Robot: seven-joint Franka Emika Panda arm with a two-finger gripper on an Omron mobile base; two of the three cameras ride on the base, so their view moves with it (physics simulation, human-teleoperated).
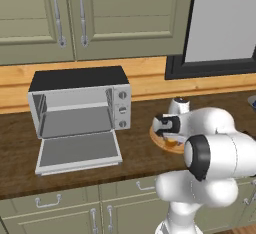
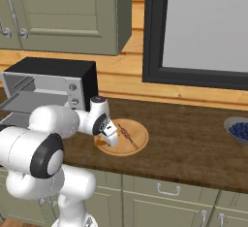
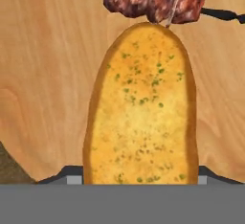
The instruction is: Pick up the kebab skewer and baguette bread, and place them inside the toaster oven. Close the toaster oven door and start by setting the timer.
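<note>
Pincer (image 2: 107, 141): I see it low over the round wooden plate (image 2: 138, 134), its finger tips flanking the near end of the baguette bread (image 3: 141, 108); I cannot tell whether they are gripping it.
Baguette bread: lying flat on the plate, golden with green flecks.
Kebab skewer (image 3: 153, 0): I see it on the plate, crossing just past the loaf's far end.
Toaster oven (image 1: 80, 100): on the tabletop (image 2: 193, 143), left of the plate.
Toaster oven door (image 1: 78, 151): dropped open, lying flat.
</note>
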